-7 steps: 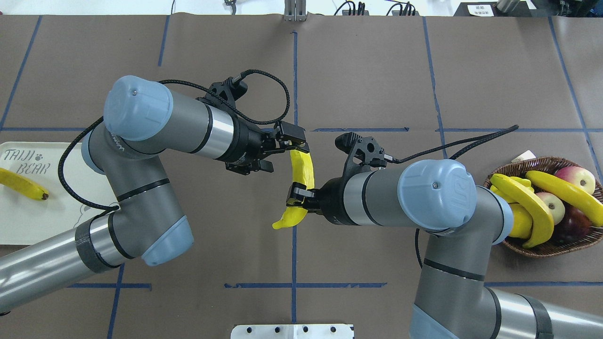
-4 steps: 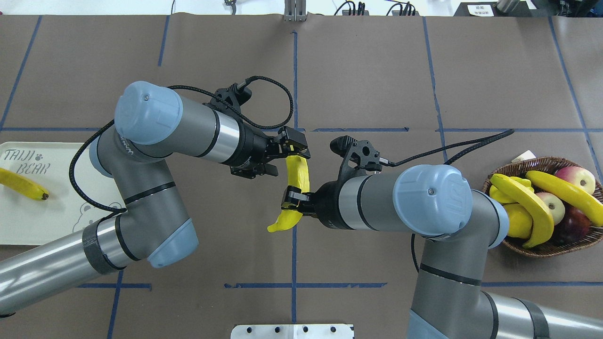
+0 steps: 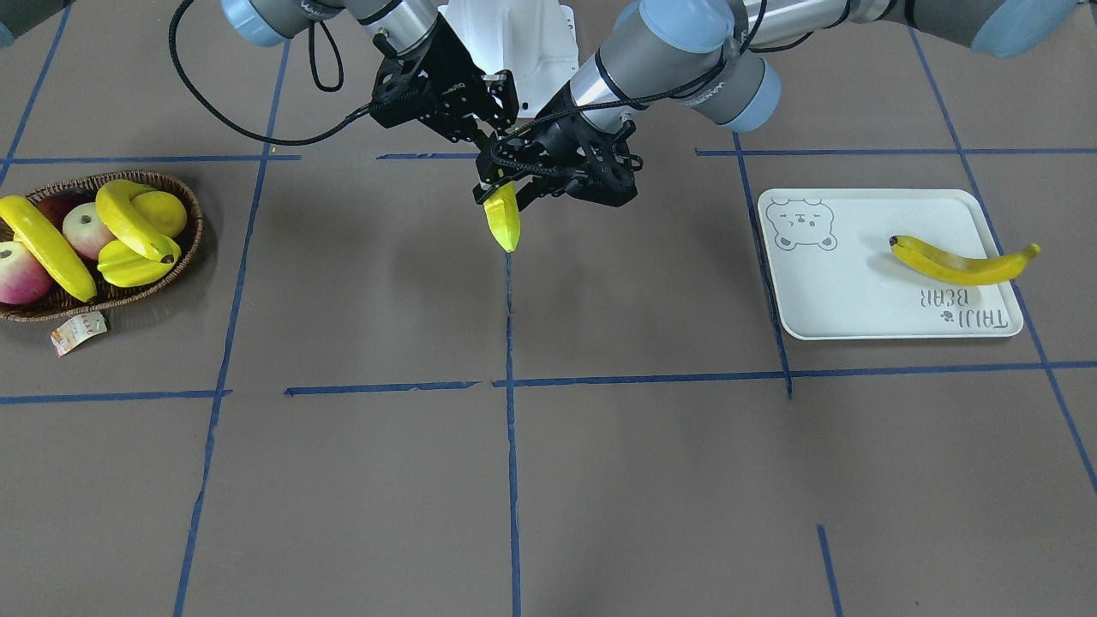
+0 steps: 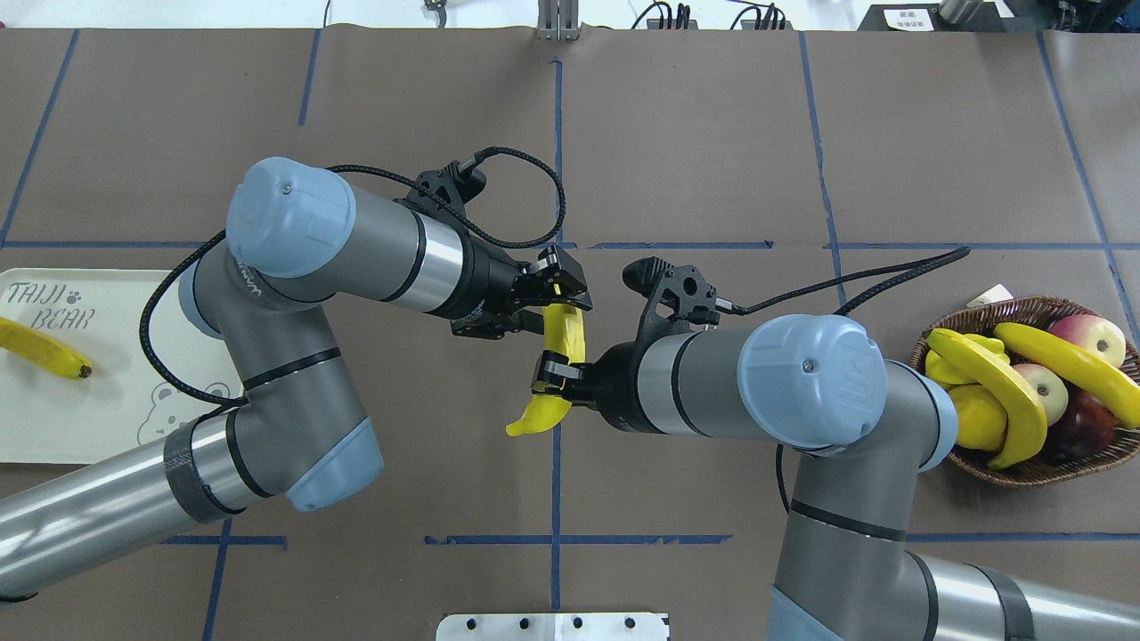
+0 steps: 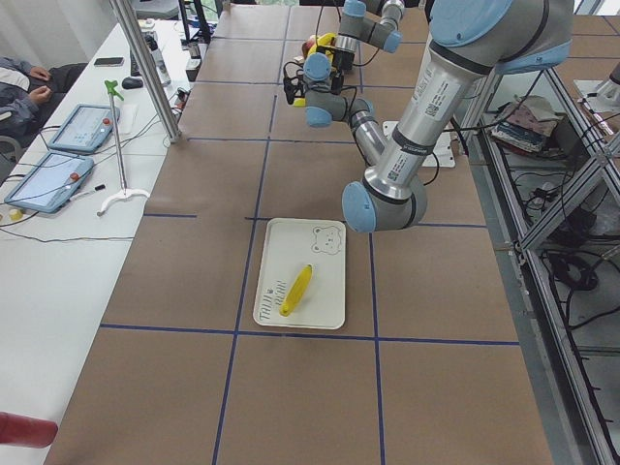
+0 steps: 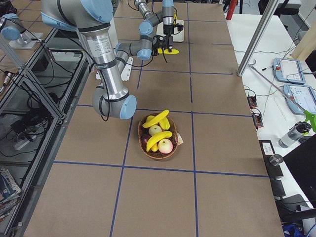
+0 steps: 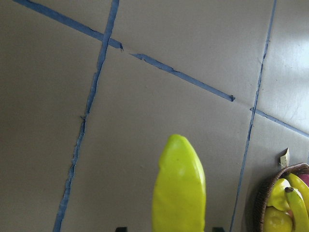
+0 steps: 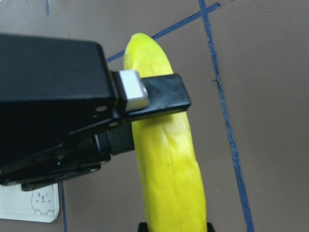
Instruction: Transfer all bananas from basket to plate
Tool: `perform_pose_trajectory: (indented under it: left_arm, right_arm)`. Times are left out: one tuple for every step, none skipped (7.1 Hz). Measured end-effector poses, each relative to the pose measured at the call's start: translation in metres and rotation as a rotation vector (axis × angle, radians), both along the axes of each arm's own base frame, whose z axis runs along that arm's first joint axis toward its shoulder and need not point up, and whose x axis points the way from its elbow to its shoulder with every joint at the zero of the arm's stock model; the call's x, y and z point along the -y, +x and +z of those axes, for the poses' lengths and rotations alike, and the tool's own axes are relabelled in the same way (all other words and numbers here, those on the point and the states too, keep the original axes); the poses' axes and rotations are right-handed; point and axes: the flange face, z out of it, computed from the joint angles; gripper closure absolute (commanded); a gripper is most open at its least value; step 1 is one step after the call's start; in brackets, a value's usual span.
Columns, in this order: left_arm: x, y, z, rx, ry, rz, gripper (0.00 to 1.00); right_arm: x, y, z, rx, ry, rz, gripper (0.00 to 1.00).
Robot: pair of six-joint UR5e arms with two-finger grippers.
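Right gripper point(image 4: 554, 376) jaws clamped on the banana point(image 4: 566, 336); left gripper point(image 4: 563, 301) jaws spread astride its end.

The grey lettering "TAIJI BEAR" point(image 4: 46, 306) is printed on the off-white plate point(image 4: 107, 418), in the plate's far corner. The plate lies on the counter's left side. The paper tag point(image 3: 77, 332) beside the basket point(image 3: 195, 224), on the counter's right side, carries print too small to read.

plate point(image 4: 98, 418) off-white, flat | one banana point(image 4: 43, 347) on it | held banana point(image 4: 567, 331) mid-air, centre | two bananas point(image 4: 997, 378) in basket point(image 4: 1006, 310)
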Motion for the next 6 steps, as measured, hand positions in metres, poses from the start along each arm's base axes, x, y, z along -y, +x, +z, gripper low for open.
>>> perform_pose_trajectory:
  left_arm:
    - [0.0001, 0.0001, -0.0003, 0.0, -0.001, 0.0, 0.35]
    - [-0.0002, 0.0004, -0.0003, 0.0, -0.001, 0.0, 0.48]
    - [-0.001, 0.0012, 0.0, 0.0, -0.002, 0.002, 0.78]
    - [-0.0017, 0.0017, 0.0001, 0.001, -0.002, 0.003, 0.99]
    - [-0.0019, 0.0019, 0.0, 0.001, -0.002, 0.004, 1.0]
    - [-0.0027, 0.0027, 0.0011, 0.002, 0.001, 0.006, 1.0]
  right_arm:
    - [-0.0012, -0.001, 0.0001, -0.001, 0.001, 0.001, 0.95]
    - [-0.0019, -0.0015, 0.0, 0.0, 0.002, 0.002, 0.95]
    - [-0.002, -0.0014, -0.0002, 0.0, 0.003, 0.003, 0.88]
    - [-0.0022, -0.0015, -0.0003, 0.0, 0.003, 0.003, 0.77]
    - [-0.0021, -0.0016, -0.0002, 0.0, 0.004, 0.003, 0.62]
    - [-0.0023, -0.0017, 0.0, -0.001, 0.003, 0.003, 0.01]
